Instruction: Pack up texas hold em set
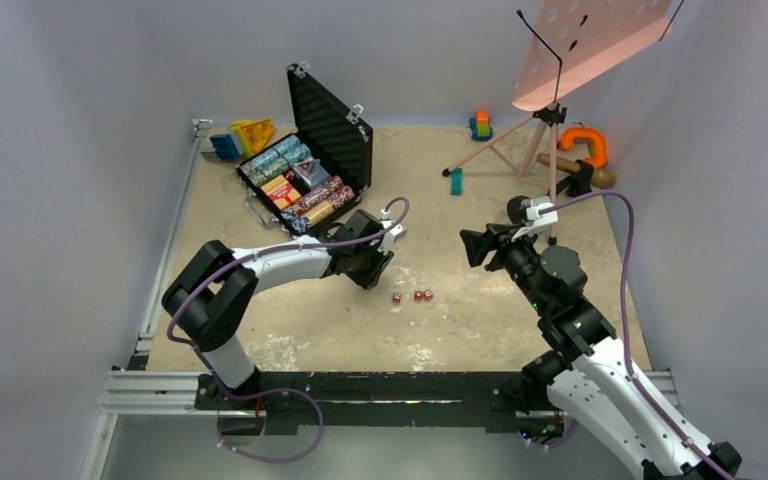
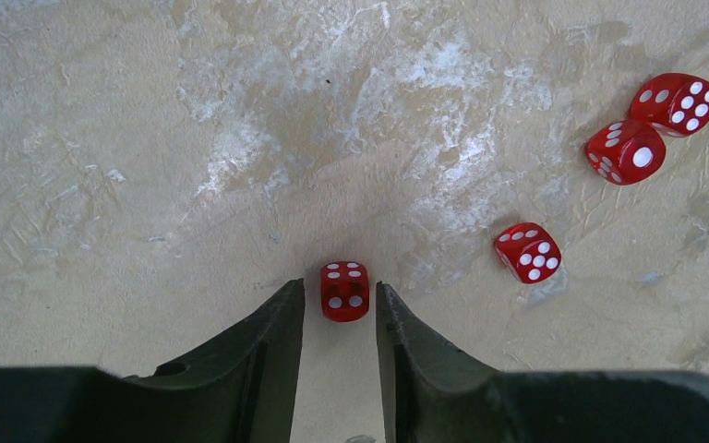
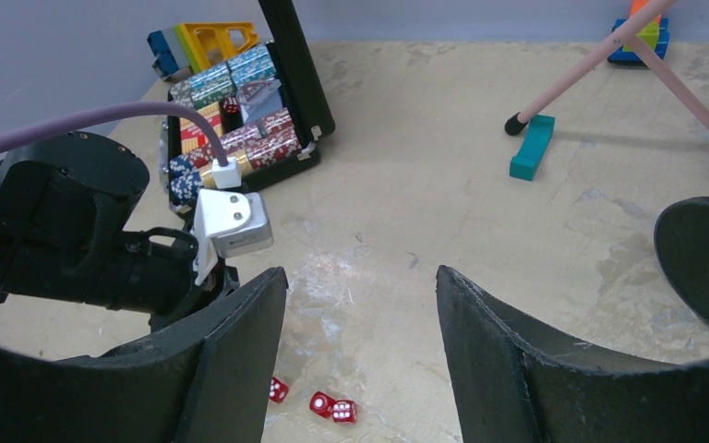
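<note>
The black briefcase (image 1: 332, 128) stands open at the back left, its tray filled with poker-chip stacks (image 1: 280, 160) and an orange-red card box (image 1: 282, 189). Several small red dice lie on the table. One die (image 2: 344, 291) sits between the tips of my left gripper (image 2: 340, 288), with a thin gap on each side; the jaws are narrowly open and low over the table. Three more dice (image 2: 527, 251) (image 2: 625, 151) (image 2: 675, 100) lie to its right. My right gripper (image 3: 360, 274) hangs open and empty above the table, facing the left arm and the dice (image 3: 321, 403).
A pink music stand (image 1: 590, 40) rises at the back right, with a teal block (image 1: 456, 181) near its foot. Blue and yellow toy blocks (image 1: 240, 138) lie behind the case. An orange clamp-like object (image 1: 585, 145) sits at the far right. The left arm (image 3: 65, 231) is close to my right gripper.
</note>
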You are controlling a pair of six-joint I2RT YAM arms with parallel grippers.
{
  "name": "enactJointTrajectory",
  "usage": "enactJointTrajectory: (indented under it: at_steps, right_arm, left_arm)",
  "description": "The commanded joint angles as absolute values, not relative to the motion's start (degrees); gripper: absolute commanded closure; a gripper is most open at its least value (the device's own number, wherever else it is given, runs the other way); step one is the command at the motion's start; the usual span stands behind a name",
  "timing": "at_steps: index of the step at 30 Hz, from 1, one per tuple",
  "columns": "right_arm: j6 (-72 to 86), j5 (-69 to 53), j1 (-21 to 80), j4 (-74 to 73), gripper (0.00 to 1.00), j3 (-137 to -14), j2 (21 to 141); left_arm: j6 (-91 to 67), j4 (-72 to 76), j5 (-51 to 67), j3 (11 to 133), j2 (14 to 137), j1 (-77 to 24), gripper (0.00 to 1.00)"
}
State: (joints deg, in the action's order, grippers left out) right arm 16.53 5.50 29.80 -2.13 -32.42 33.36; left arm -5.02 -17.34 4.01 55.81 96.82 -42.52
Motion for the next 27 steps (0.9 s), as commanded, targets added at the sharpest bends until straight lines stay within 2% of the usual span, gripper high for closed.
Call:
enactJointTrajectory:
  at_steps: [1,5,7,9,13,17,27]
  right_arm:
    - [15.89,6.77,29.62,-0.7,0.36,-32.52,33.28]
    - [15.82,6.77,29.63,-0.7,0.36,-32.52,33.22]
    - [15.82,6.81,29.64,-0.78,0.36,-32.52,33.24]
    - [15.82,6.96,29.69,-0.79,0.36,-32.52,33.19]
    - [15.82,7.23,29.68,-0.87,0.36,-32.52,33.1]
    - [15.8,7.34,29.62,-0.93,0.36,-32.61,33.16]
    - [15.86,7.72,29.7,-1.39,0.36,-32.43,32.03]
  left_arm:
    - [-4.13,-17.55,3.13,57.77,97.42,-43.06,0.62]
    - [-4.34,-17.49,3.08,57.88,97.47,-43.15,0.7]
    - [-4.9,-17.36,2.97,57.9,97.2,-43.17,0.82]
    - [-6.21,-17.14,1.84,58.0,96.2,-43.15,1.0]
    - [-11.73,-16.35,-3.84,59.07,91.62,-42.73,1.0]
    - [-19.98,-22.5,-10.33,65.11,89.67,-39.72,1.0]
    - [-36.03,-31.59,-15.11,76.25,92.46,-23.05,1.0]
